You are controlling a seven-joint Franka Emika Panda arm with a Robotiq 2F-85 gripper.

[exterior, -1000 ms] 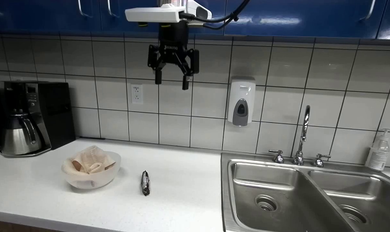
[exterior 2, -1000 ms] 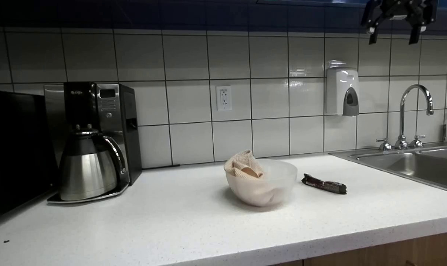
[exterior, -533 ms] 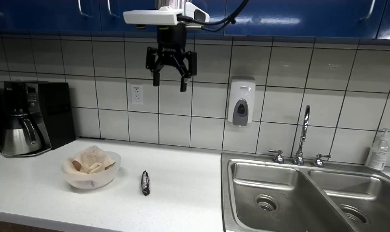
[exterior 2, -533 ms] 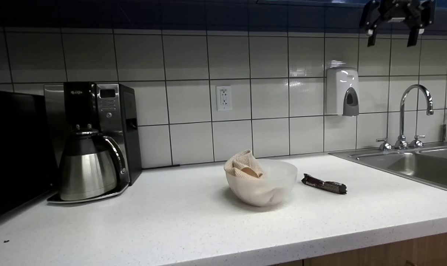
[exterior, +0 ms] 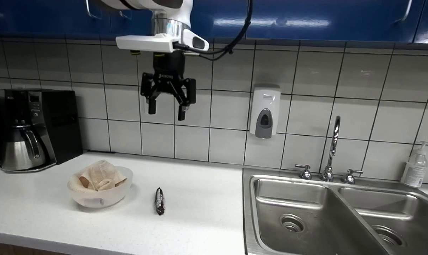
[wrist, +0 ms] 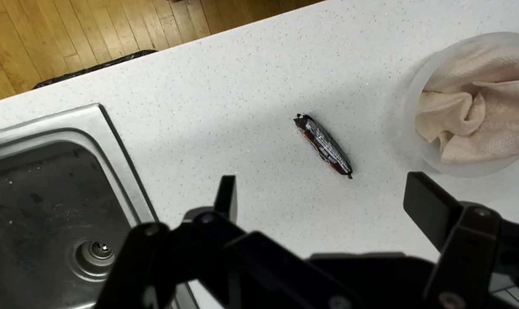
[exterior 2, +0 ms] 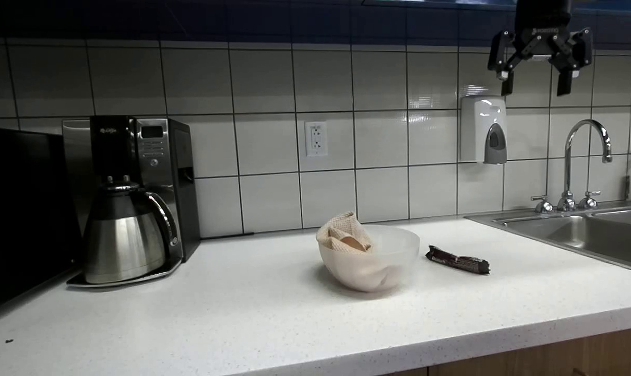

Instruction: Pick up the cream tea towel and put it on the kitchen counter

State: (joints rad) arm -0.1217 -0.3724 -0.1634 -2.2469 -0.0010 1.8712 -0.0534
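The cream tea towel is crumpled inside a translucent white bowl; it shows in both exterior views point(exterior: 102, 176) point(exterior 2: 345, 232) and at the right edge of the wrist view point(wrist: 495, 116), partly cut off. The bowl point(exterior: 102, 201) point(exterior 2: 401, 249) stands on the white kitchen counter point(exterior: 199, 212) point(exterior 2: 216, 324) point(wrist: 225, 137), and a towel fold rises above its rim. My gripper point(exterior: 166, 110) point(exterior 2: 535, 85) point(wrist: 321, 191) is open and empty, pointing down. It hangs high above the counter, to the sink side of the bowl, well apart from the towel.
A dark wrapped bar point(exterior: 159, 201) point(exterior 2: 457, 260) point(wrist: 323, 145) lies on the counter between bowl and sink point(exterior: 247, 212). A coffee maker point(exterior: 58, 124) point(exterior 2: 138, 198) stands near the tiled wall. A soap dispenser point(exterior: 265, 111) is on the wall. Blue cabinets point(exterior: 306, 19) hang above.
My gripper has moved down and toward the bowl side, slowly at first and then farther in the last half second. It stays open. The towel, bowl and bar have not moved.
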